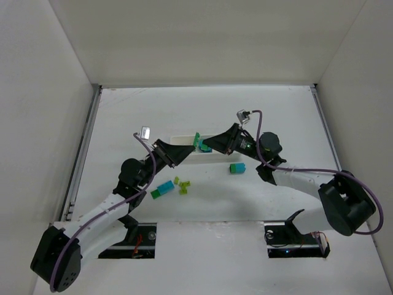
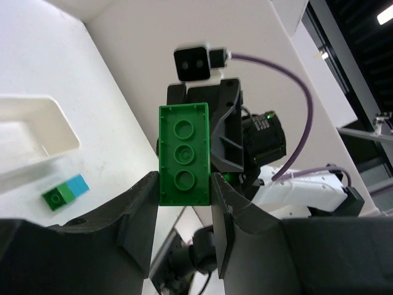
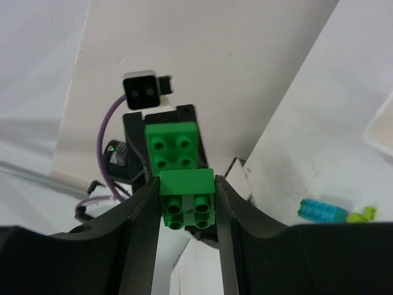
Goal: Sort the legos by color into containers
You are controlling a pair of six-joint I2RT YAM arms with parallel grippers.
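Left wrist view: the left claw [image 2: 183,184] is clamped on a green lego [image 2: 183,147], and another green lego is pinched by the right claw [image 3: 187,195]. It is held aloft near the tray [image 1: 180,140], probably so joined bricks can be pulled apart. Other legos [image 1: 162,189] are seen on the desk [image 1: 202,110].

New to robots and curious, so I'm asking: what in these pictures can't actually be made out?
1. Tray: top view, both arms cover most of it, so its compartments and contents are hidden.
2. Green legos: wrist views, one in left gripper and one in right gripper; joined or separate, unclear.
3. Yellow-green legos: top view, too small to count.
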